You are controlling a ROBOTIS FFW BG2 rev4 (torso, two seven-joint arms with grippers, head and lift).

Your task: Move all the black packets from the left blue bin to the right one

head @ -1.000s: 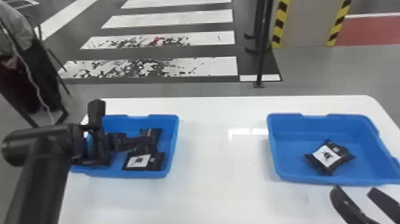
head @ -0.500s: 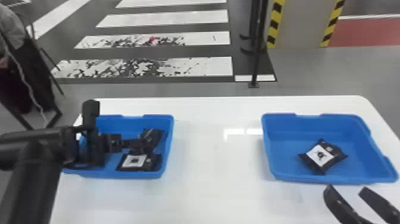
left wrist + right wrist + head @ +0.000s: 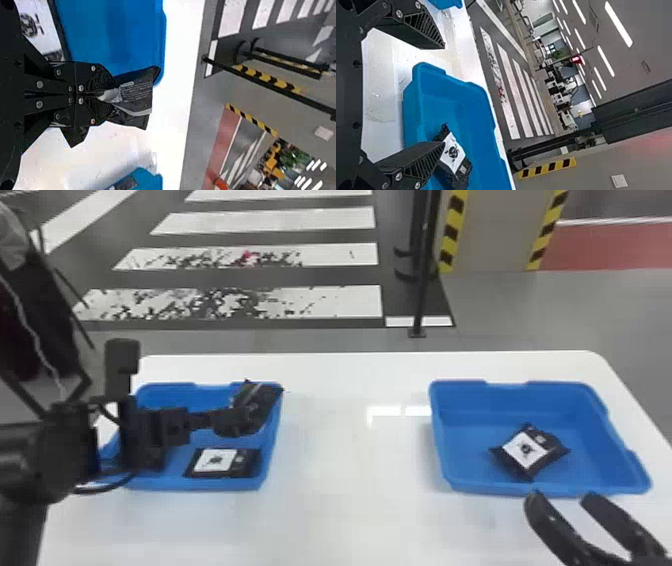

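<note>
Over the right part of the left blue bin (image 3: 197, 486), my left gripper (image 3: 235, 421) is shut on a black packet (image 3: 261, 400), held at the bin's right wall. In the left wrist view the gripper (image 3: 104, 95) pinches that crumpled packet (image 3: 136, 95). Another black packet (image 3: 220, 462) with a white label lies flat in the same bin, nearer the front. One labelled black packet (image 3: 529, 451) rests in the right blue bin (image 3: 540, 487). My right gripper (image 3: 560, 496) stands open just in front of that bin; its own wrist view shows the gripper (image 3: 443, 95) with spread fingers.
Both bins stand on a white table (image 3: 350, 450), with a bare stretch between them. Beyond its far edge are a black post (image 3: 425, 275) and a striped floor. My left arm crosses the left bin's left side.
The left gripper has risen and shifted slightly, with the packet now lifted in it; the other packet stays on the bin floor. The head view has shifted slightly; the right gripper remains open.
</note>
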